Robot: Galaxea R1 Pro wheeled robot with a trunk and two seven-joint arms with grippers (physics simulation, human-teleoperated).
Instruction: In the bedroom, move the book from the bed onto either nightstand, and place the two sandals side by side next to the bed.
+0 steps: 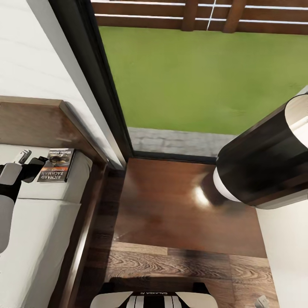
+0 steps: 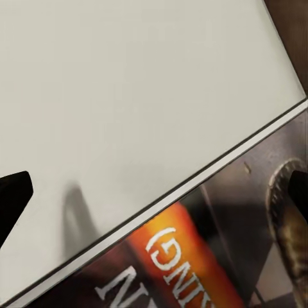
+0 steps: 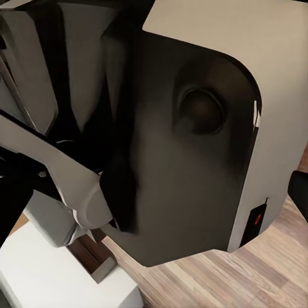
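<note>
Clearly the left gripper (image 1: 33, 161) hangs open at the book (image 1: 56, 164) on the bed (image 1: 42, 231); a shallow pinch could slip off the thin cover; the right gripper's state cannot be told.

Window (image 1: 179, 77): tall, black-framed, straight ahead of me; through it a green lawn and a brown wooden fence.
Paving: a grey strip just outside the window's bottom rail.
Wall (image 1: 30, 55): white, left of the window.
Cabinet top (image 1: 179, 205): glossy dark brown wood just below the window, with a bright glare spot.
Floor (image 1: 171, 261): grey-brown wood planks, on my side of the cabinet top.
</note>
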